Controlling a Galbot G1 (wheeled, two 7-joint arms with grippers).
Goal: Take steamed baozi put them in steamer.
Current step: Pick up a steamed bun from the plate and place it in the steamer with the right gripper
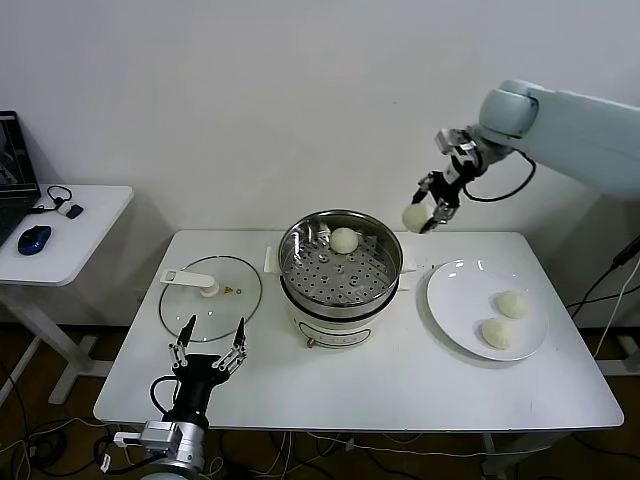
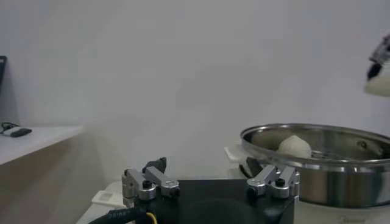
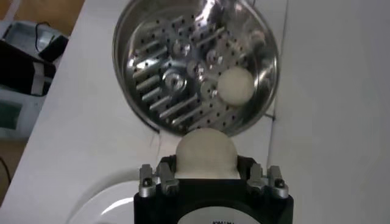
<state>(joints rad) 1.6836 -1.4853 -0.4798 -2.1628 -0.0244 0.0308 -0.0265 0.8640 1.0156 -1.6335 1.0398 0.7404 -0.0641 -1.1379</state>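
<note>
Right arm reached in from the 2 o'clock side of the head view, elbow high, wrist bent downward; right pincer (image 1: 426, 212) hung in the air off the steamer's (image 1: 340, 262) 2 o'clock rim, above the gap between steamer and plate (image 1: 452, 305), closed on one steamed baozi (image 1: 415, 217). In the right wrist view that bun (image 3: 205, 152) sat pinched between the two fingers, with the basket (image 3: 183, 73) below and ahead of it. Left arm parked low at the table's (image 1: 400, 385) near edge, about 7 o'clock of the steamer; left pincer (image 1: 208, 350) pointed level and forward, fingers spread and holding nothing. One bun (image 1: 344, 239) lay on the basket floor at its 12 o'clock wall; two more (image 1: 512, 303) (image 1: 497, 333) rested on the plate at 3 o'clock. Most of the basket floor was free, and open table lay in front of the steamer. Glass lid (image 1: 210, 295) lay flat at 9 o'clock, close beside the pot's handle. Basket: round, shiny steel, perforated floor, on a white base. Buns: smooth, off-white, domed. Plate: round, white, glossy.
</note>
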